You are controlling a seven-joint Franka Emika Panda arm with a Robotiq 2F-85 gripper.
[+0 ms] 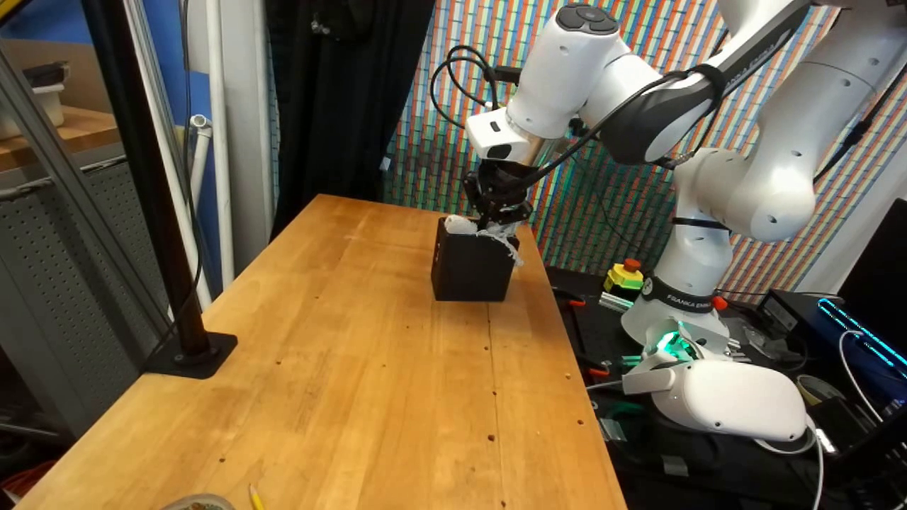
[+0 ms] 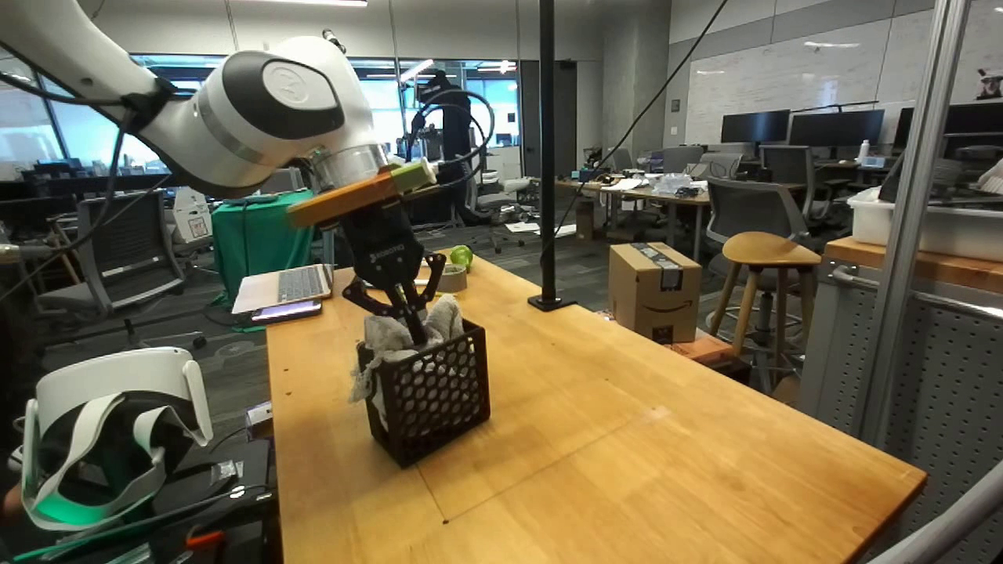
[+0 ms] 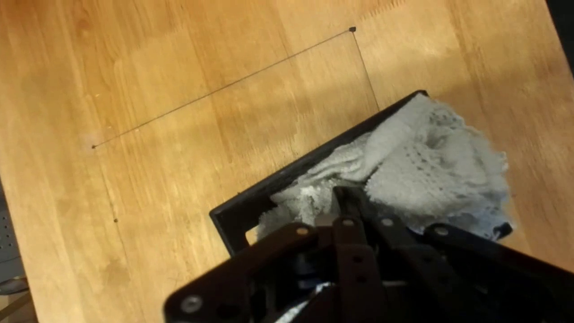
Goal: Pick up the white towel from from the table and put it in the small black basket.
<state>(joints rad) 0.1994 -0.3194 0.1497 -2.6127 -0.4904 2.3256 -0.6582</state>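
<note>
White towel (image 3: 417, 175) is bunched in the black basket (image 1: 471, 273), one part draped over the rim | towel is clamped between the closed fingers of the gripper (image 2: 415, 337) | basket is supported upright on the wooden table (image 2: 627, 439)

In an exterior view the Franka Panda arm (image 1: 648, 127) rises from its base (image 1: 677, 301) out past the top edge, its forearm (image 1: 757, 39) sloping back down to the wrist (image 1: 560, 78). The Robotiq hand (image 2: 418, 335) points downward — slightly tilted in both exterior views — with linkages (image 2: 435, 262) bowed outward and fingers (image 2: 413, 323) close together, side by side in the wrist view.
</note>
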